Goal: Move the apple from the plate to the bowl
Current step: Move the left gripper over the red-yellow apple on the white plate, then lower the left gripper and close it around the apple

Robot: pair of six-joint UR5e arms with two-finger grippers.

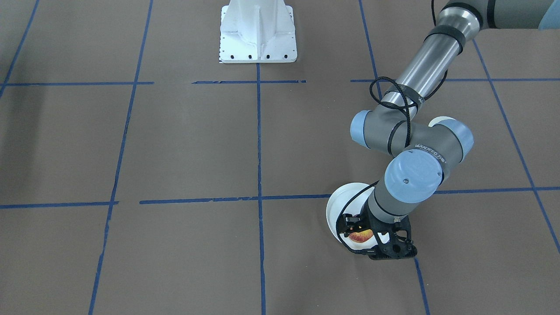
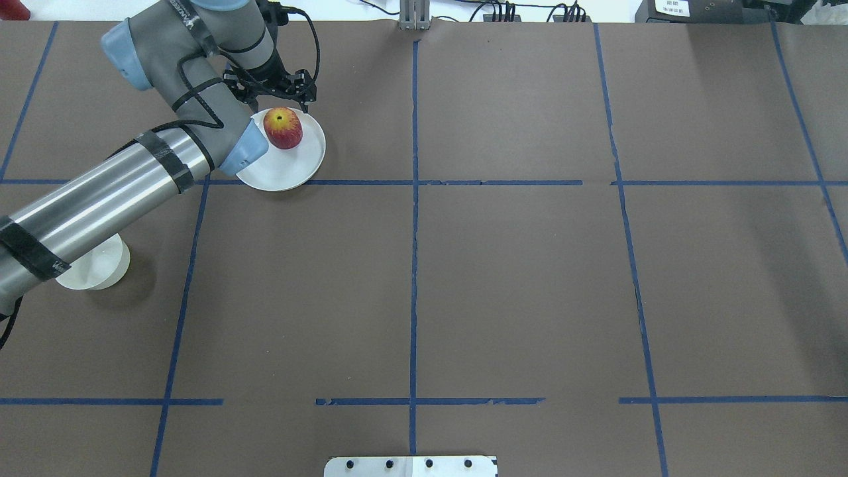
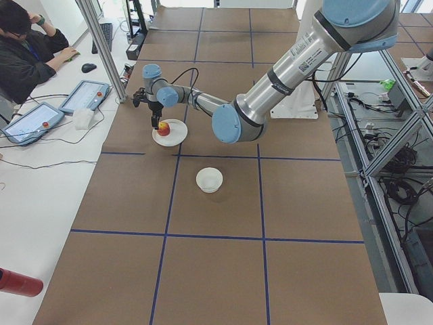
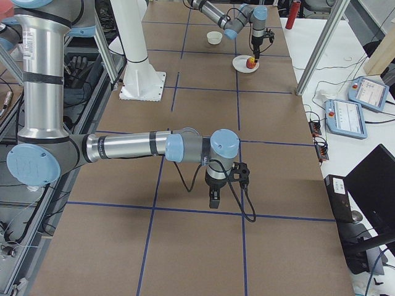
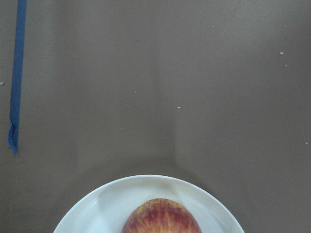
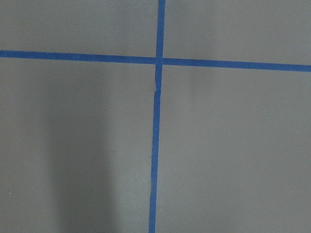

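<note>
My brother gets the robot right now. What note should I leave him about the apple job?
Left claw: open, right at the apple, not gripping it.
Right claw: far away, low over the table; can't tell if open or shut.
Apple sits on the plate. Bowl looks empty, apart from the plate.
Done: only the reach. Left: grab the apple, lift, carry, drop in the bowl.

No legible text; left arm (image 1: 431,151) lettering too blurred.

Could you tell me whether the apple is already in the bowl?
No, the apple sits on the plate, apart from the bowl.
</note>
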